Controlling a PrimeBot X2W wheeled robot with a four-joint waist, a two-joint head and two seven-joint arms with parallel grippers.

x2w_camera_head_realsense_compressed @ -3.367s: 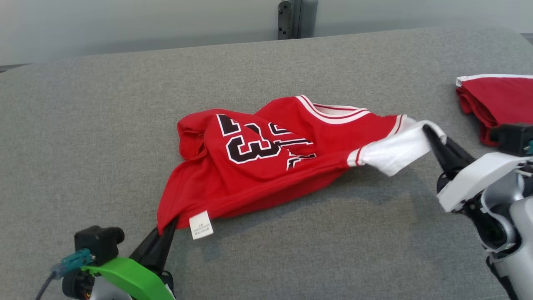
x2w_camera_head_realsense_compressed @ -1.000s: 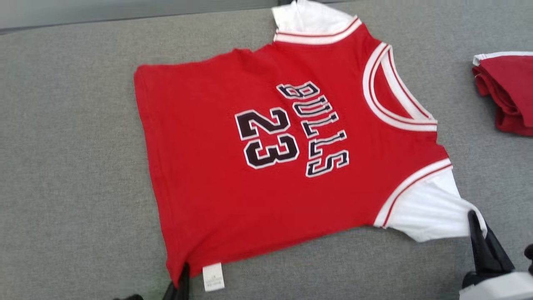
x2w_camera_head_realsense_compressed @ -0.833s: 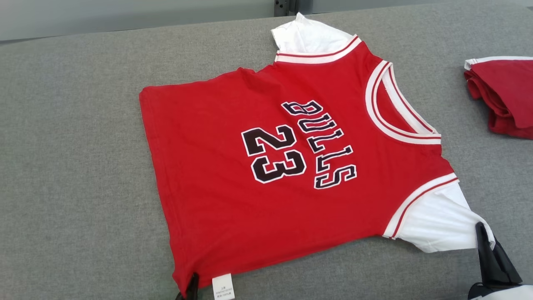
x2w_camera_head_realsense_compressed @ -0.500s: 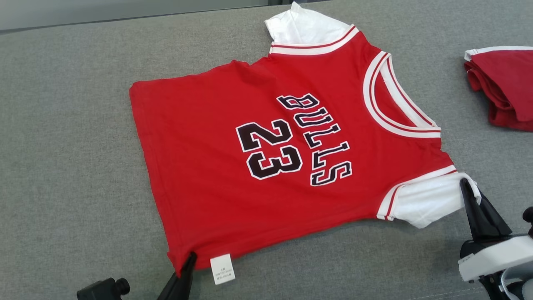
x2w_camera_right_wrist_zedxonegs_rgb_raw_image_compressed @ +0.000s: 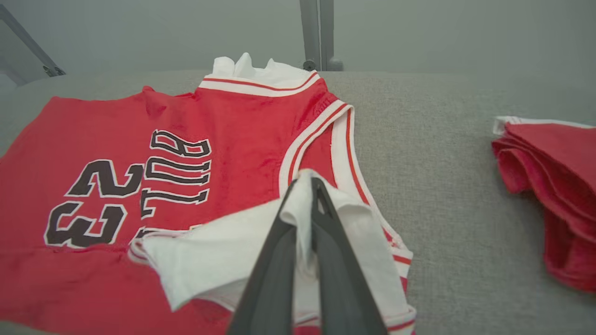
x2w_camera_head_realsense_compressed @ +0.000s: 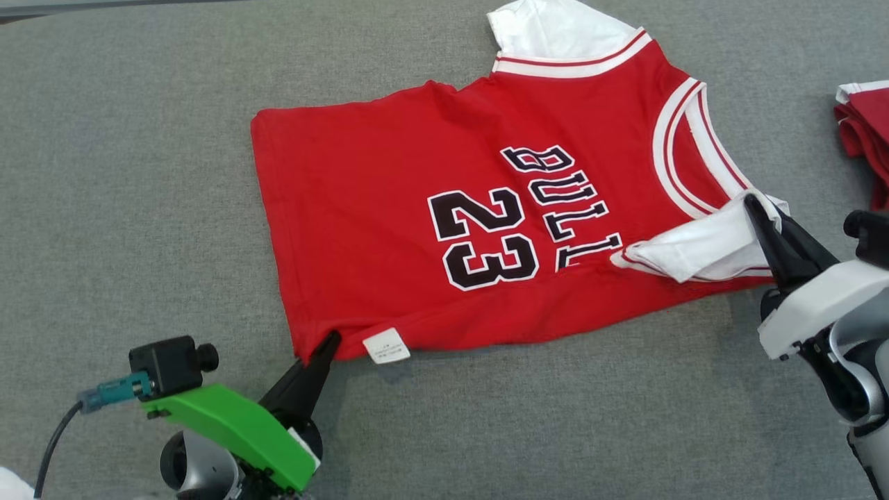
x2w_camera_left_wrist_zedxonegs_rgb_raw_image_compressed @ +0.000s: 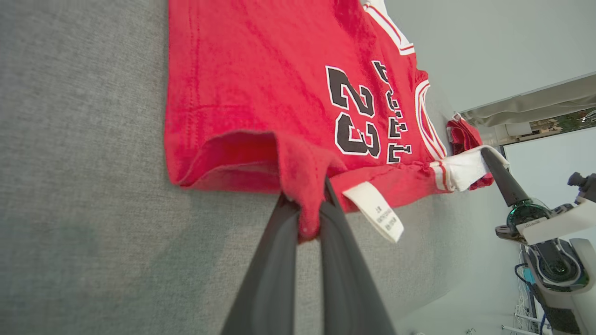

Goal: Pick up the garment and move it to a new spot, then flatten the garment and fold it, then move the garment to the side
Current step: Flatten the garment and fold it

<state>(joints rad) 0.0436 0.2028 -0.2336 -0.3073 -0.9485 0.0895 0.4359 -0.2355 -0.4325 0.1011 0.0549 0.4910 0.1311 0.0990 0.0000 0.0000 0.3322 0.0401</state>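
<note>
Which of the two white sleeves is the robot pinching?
The near sleeve: the right gripper is shut on it, and it lies folded over the shoulder of the red jersey. The far sleeve lies untouched.

The head camera is looking steeply down on the grey surface (x2w_camera_head_realsense_compressed: 139,173); each wrist camera is peering low and close along its own fingers (x2w_camera_left_wrist_zedxonegs_rgb_raw_image_compressed: 270,279), all sharing the jersey (x2w_camera_head_realsense_compressed: 361,194)

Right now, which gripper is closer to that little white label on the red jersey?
Left. The left gripper pinches the red jersey right beside the white label; the right gripper is at the jersey's far end, clamped on the white sleeve.
</note>
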